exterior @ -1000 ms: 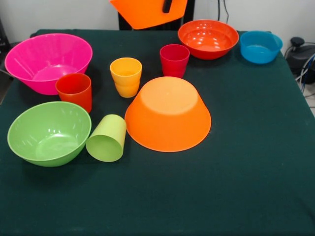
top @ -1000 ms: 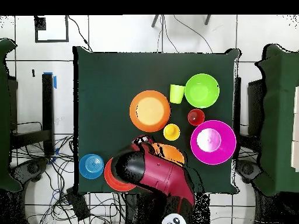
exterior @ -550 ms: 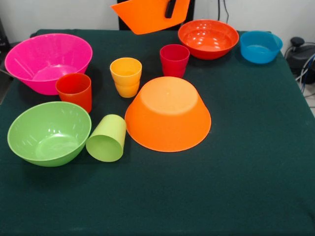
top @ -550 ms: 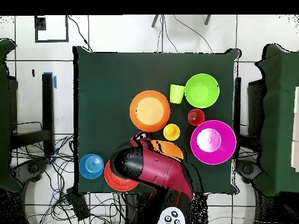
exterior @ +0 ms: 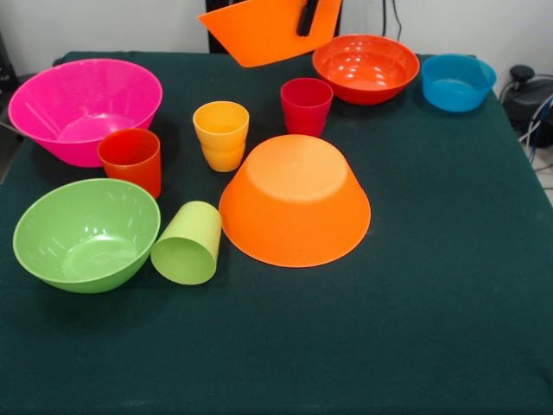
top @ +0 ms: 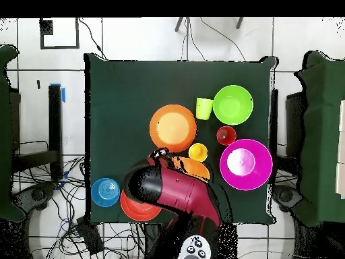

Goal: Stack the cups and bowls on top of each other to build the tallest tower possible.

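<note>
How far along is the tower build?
Nothing is stacked yet. One large orange bowl sits upside down on the table as a possible base. The gripper holds the second orange bowl tilted in the air. The pink bowl and red-orange cup remain unstacked.

Gripper (exterior: 308, 17) enters at the top edge of the front view; one black finger is visible lying against the wall of the tilted orange bowl (exterior: 263, 30), which hangs clear of the table, clamped in the gripper. In the overhead view the red and black arm (top: 172, 192) extends from the bottom edge, covering the gripper
</note>
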Robot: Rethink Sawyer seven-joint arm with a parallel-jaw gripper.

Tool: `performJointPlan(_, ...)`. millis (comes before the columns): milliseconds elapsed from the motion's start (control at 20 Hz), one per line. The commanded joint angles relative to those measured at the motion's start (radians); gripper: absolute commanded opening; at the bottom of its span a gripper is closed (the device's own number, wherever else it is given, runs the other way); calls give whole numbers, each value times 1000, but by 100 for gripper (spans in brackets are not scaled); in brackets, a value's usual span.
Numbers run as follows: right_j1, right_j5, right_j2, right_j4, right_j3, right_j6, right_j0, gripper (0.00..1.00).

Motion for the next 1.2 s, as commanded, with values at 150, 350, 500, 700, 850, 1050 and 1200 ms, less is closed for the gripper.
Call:
performJointPlan(150,85,8,123,-63,-88,3,26,0)
performJointPlan(350,101,7,150,-63,-114,-17,11,0)
performJointPlan(500,117,15,147,-65,-137,-15,21,0)
performJointPlan(700,128,-3,150,-84,-155,-31,22,0)
performJointPlan(850,140,3,149,-91,-173,-37,24,0)
performJointPlan(1050,150,5,155,-91,-181,-32,19,0)
performJointPlan(1200,154,-5,157,-92,-181,-21,21,0)
